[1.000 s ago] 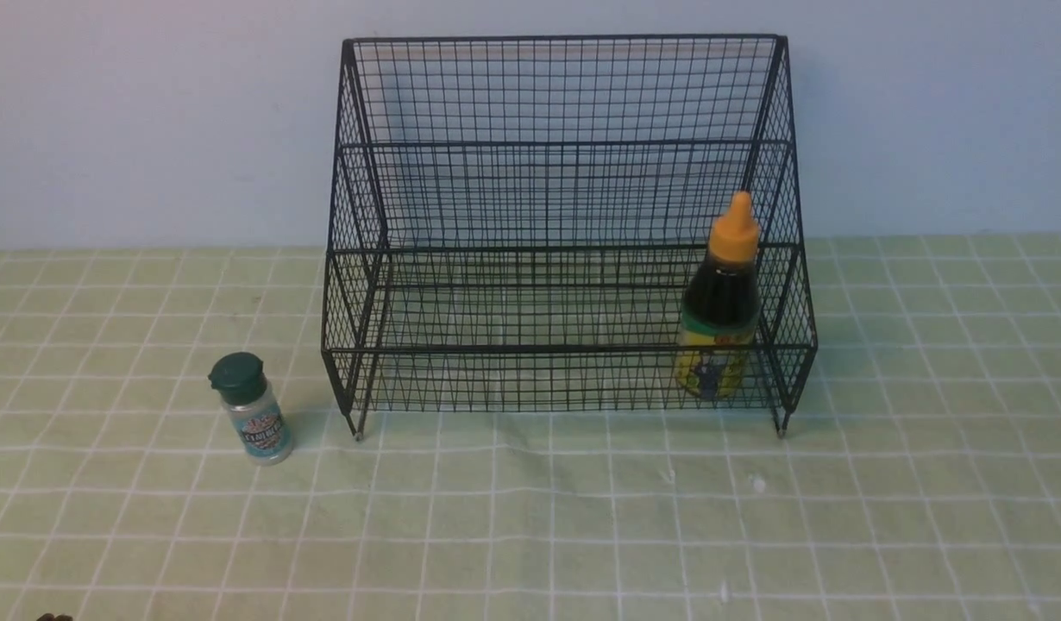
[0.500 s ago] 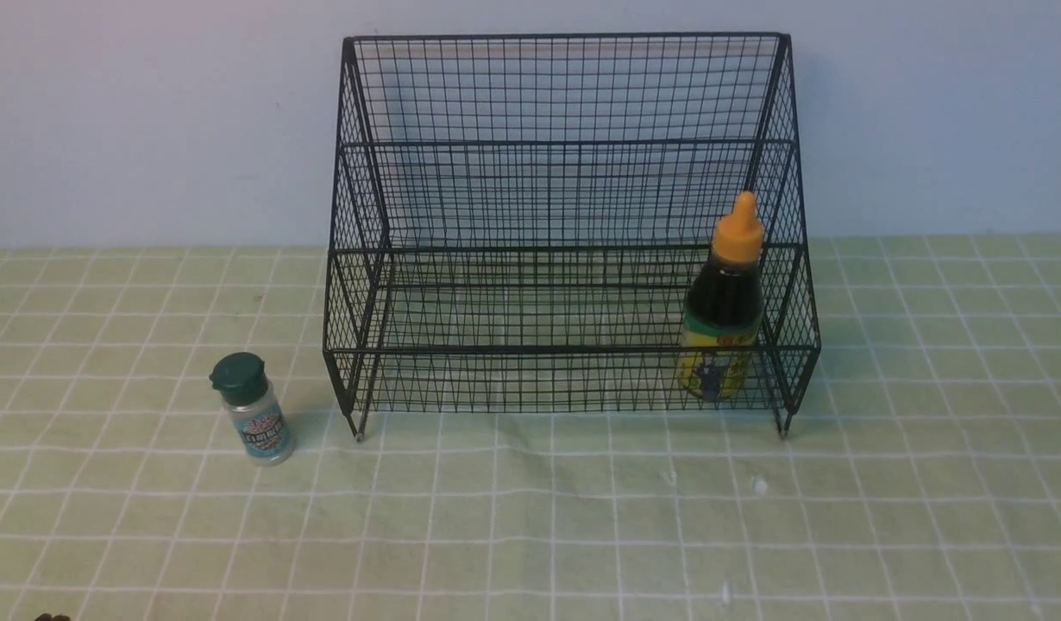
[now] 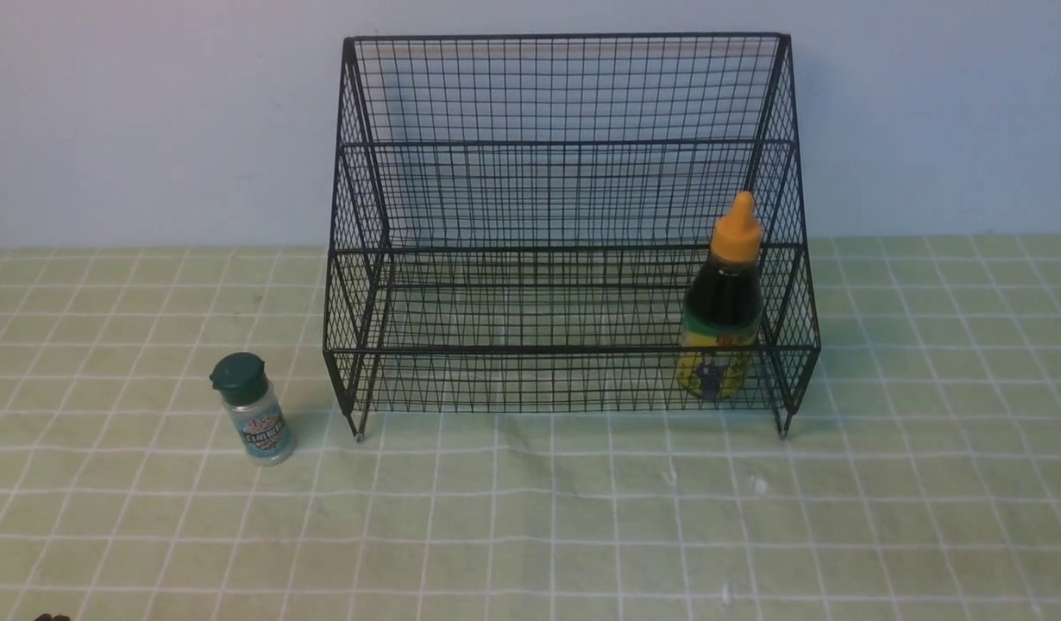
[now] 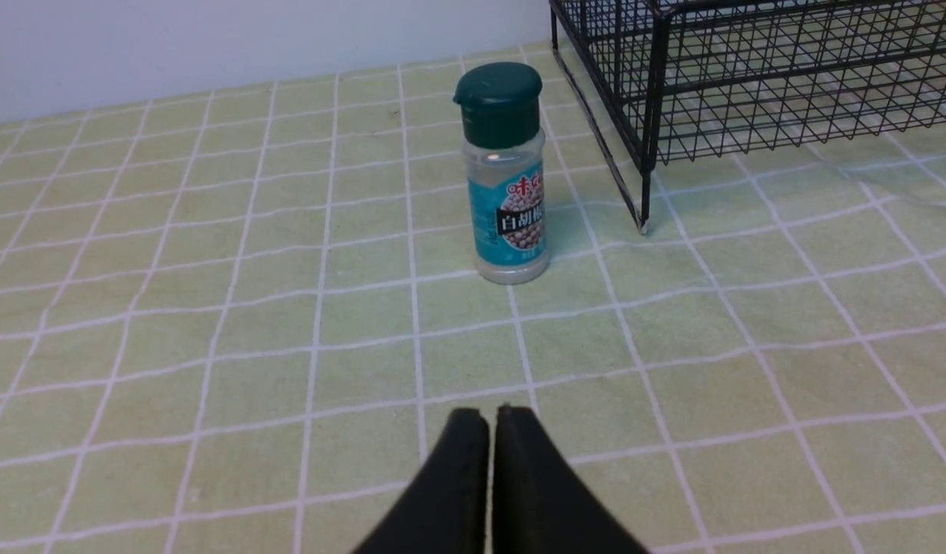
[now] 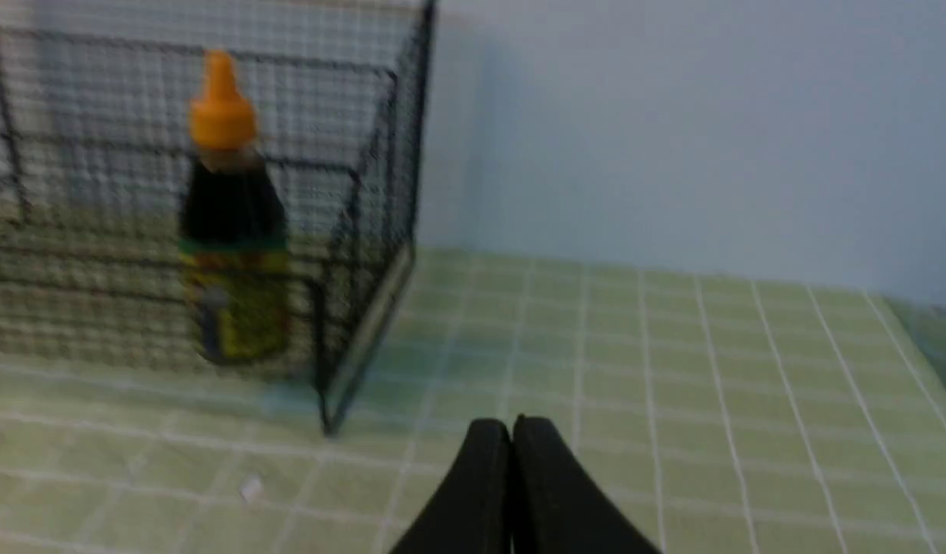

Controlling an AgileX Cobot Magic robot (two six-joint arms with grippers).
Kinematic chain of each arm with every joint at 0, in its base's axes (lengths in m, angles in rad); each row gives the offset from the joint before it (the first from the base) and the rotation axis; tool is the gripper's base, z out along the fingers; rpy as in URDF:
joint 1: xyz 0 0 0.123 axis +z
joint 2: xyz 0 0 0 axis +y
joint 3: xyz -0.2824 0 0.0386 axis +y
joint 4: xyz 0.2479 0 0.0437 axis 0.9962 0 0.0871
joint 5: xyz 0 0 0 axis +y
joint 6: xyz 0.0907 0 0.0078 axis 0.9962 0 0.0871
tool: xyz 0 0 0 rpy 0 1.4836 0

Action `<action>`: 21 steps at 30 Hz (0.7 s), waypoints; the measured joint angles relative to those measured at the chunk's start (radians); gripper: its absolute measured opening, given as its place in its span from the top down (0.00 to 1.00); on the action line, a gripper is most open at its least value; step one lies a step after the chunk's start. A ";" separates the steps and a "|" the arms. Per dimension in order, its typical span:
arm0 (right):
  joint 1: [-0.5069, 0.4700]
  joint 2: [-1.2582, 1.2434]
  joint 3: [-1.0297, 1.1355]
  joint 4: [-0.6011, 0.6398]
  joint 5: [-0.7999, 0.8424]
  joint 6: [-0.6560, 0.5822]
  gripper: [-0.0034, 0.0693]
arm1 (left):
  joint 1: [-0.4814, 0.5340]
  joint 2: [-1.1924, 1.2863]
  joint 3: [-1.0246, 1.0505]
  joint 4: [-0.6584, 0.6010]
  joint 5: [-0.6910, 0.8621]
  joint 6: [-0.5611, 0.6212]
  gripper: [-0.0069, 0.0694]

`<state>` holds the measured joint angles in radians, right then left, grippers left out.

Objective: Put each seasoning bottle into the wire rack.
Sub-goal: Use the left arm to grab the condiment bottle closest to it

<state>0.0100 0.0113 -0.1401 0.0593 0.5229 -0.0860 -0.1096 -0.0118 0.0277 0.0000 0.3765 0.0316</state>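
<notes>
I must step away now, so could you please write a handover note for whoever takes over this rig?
Left tool: shut, empty, apart from the shaker.
Right tool: shut, empty, outside the wire rack.
Done: sauce bottle upright in the rack's lower tier, right end.
Left to do: shaker, upright on the cloth left of the rack, goes in.

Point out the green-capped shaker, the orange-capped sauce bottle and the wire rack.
green-capped shaker point(image 4: 507, 223), left wrist view, teal label.
orange-capped sauce bottle point(image 3: 722, 297), front view, dark body.
wire rack point(image 3: 565, 36), front view, top back rim.
</notes>
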 joint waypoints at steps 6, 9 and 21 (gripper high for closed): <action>-0.035 -0.023 0.152 0.026 -0.091 0.000 0.97 | 0.000 0.000 0.000 0.000 0.001 0.000 0.92; -0.035 -0.023 0.156 0.036 -0.119 0.000 0.97 | 0.000 0.000 0.000 0.000 0.001 0.000 0.92; -0.035 -0.023 0.157 0.038 -0.123 0.000 0.97 | 0.000 0.000 0.000 0.000 0.001 0.000 0.92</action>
<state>-0.0254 -0.0117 0.0170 0.0972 0.3995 -0.0860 -0.1096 -0.0118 0.0277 0.0000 0.3773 0.0316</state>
